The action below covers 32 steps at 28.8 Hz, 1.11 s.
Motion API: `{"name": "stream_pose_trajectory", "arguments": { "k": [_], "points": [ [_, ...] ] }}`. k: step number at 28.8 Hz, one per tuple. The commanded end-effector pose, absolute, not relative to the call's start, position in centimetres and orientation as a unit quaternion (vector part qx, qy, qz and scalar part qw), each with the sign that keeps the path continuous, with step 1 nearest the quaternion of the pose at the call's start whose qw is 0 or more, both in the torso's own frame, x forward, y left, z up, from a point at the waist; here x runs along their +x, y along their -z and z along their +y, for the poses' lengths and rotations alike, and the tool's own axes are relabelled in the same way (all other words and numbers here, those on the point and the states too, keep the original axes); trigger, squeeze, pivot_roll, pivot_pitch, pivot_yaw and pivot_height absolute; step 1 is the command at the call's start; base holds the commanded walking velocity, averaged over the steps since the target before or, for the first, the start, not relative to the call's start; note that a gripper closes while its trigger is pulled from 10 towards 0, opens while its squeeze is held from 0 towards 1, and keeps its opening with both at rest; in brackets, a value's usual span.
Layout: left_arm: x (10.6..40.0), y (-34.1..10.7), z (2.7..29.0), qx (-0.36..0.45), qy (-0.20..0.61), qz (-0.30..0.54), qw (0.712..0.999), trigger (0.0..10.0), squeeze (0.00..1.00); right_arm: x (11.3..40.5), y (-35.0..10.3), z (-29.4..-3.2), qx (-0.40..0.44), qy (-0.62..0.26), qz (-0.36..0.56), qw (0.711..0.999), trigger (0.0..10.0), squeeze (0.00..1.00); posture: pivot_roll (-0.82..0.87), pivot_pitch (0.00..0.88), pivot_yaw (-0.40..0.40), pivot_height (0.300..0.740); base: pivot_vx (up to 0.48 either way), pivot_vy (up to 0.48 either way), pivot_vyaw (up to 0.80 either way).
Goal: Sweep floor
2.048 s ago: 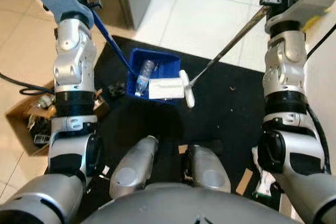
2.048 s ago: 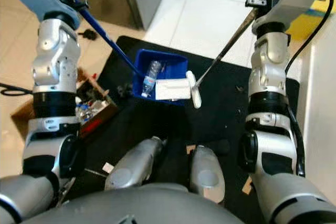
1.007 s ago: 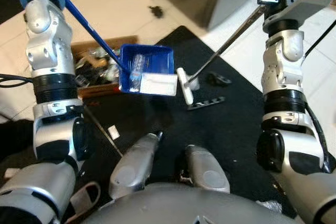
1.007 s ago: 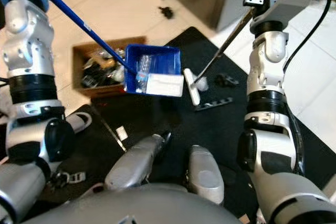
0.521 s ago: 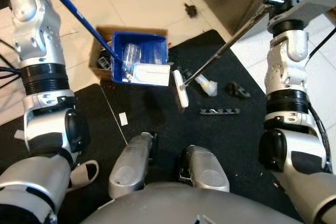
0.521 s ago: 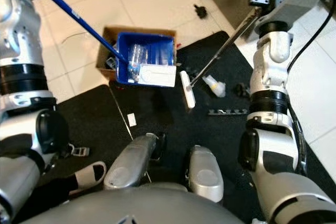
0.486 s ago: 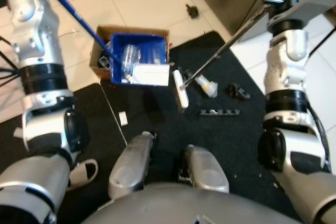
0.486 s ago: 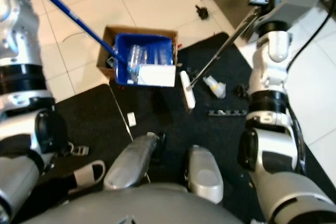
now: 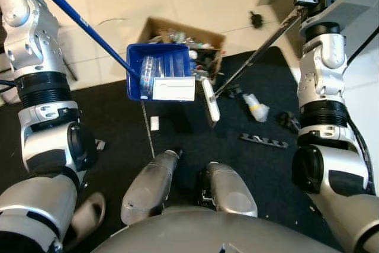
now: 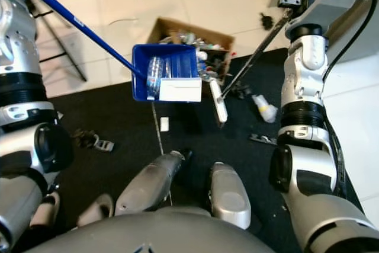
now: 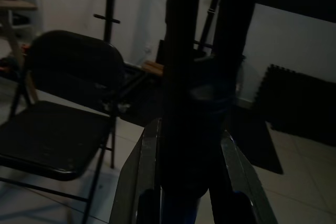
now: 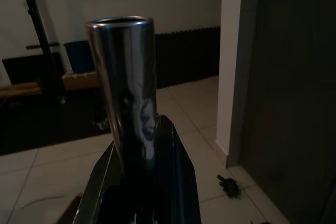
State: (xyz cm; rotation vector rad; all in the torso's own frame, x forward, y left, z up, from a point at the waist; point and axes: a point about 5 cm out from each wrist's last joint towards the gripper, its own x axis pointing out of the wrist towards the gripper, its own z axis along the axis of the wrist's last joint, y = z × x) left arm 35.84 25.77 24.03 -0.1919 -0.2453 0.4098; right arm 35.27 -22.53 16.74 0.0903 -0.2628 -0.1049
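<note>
So the view has swung round since a second ago: the brown cardboard box of junk (image 9: 188, 42) now sits just past the blue plastic dustpan (image 9: 159, 79), where it used to be off to the robot's left. That looks like the robot turning, not the stuff moving.

The left tool (image 11: 194, 203) is clamped on the dustpan's long blue handle (image 9: 89, 29), and the pan still carries a clear plastic bottle (image 9: 145, 73) and a white box (image 9: 173, 89).

The right tool (image 12: 137, 203) is closed around the shiny metal broom pole (image 9: 253, 57), with the white broom head (image 9: 209, 101) just beside the pan over the black mat (image 9: 260, 164).

My guess is it's lining up to dump the load in the box. A small white bottle (image 9: 256, 107) and black bits (image 9: 264, 140) still lie on the mat.
</note>
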Motion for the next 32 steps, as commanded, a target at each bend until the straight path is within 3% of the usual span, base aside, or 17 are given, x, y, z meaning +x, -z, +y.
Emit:
{"name": "stream_pose_trajectory", "arguments": {
  "k": [1, 12, 24, 32],
  "points": [
    [35.8, -25.6, 26.0, -0.091, -0.203, -0.156, 0.963, 10.0, 0.0, 35.5, -17.4, -22.5, 0.055, 0.055, -0.143, 0.987, 10.0, 0.0, 0.13, 0.0, 0.002, 0.74, 0.0, 0.0, 0.0],
    [35.9, -25.4, 25.5, -0.089, -0.201, -0.152, 0.964, 10.0, 0.0, 35.4, -17.3, -22.7, 0.085, 0.064, -0.144, 0.984, 10.0, 0.0, 0.12, 0.0, 0.003, 0.74, 0.0, 0.0, 0.0],
    [36.1, -25.1, 25.1, -0.083, -0.196, -0.152, 0.965, 10.0, 0.0, 35.3, -17.2, -22.7, 0.064, 0.072, -0.148, 0.984, 10.0, 0.0, 0.12, 0.0, 0.004, 0.74, 0.0, 0.0, 0.0],
    [36.1, -25.2, 24.9, -0.073, -0.194, -0.159, 0.965, 10.0, 0.0, 35.4, -17.3, -22.7, 0.064, 0.071, -0.149, 0.984, 10.0, 0.0, 0.12, 0.0, 0.006, 0.74, 0.451, 0.0, 0.0]
  ]
}}
